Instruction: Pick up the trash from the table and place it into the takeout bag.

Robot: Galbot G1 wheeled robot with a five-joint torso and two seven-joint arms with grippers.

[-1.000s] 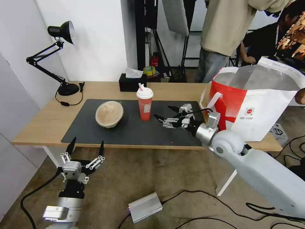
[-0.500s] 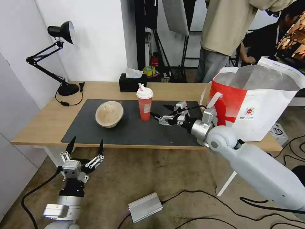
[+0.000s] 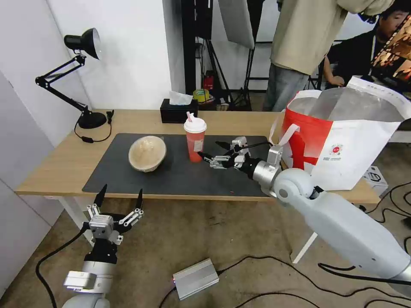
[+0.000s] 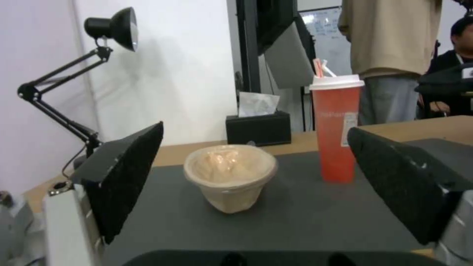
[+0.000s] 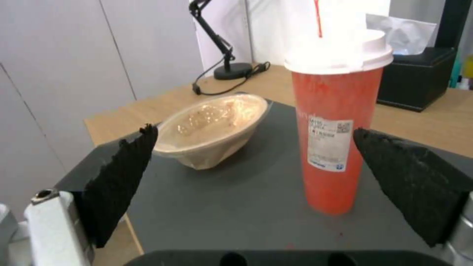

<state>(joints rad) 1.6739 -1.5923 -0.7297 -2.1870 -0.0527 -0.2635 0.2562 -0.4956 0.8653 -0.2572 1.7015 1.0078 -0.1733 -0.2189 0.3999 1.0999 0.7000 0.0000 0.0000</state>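
Note:
A tall red drink cup (image 3: 195, 143) with a white lid and straw stands on the dark grey mat (image 3: 180, 176) of the table (image 3: 60, 164). Left of it a beige bowl (image 3: 147, 153) stands upright. My right gripper (image 3: 209, 149) is open just right of the cup, fingertips at about the height of its label; in the right wrist view the cup (image 5: 335, 144) stands between the black fingers (image 5: 121, 177), with the bowl (image 5: 212, 123) beyond. The takeout bag (image 3: 346, 145) stands open at the table's right end. My left gripper (image 3: 121, 196) is open in front of the table's front edge, facing the bowl (image 4: 230, 173) and cup (image 4: 337, 129).
A black tissue box (image 3: 177, 112) sits at the back edge behind the cup. A black desk lamp (image 3: 85, 77) stands at the back left corner. People stand behind the table. A silver box (image 3: 195, 278) and cables lie on the floor.
My right gripper has moved left across the mat, closing in on the red cup. The left gripper has dropped slightly. Cup, bowl and bag have not moved.

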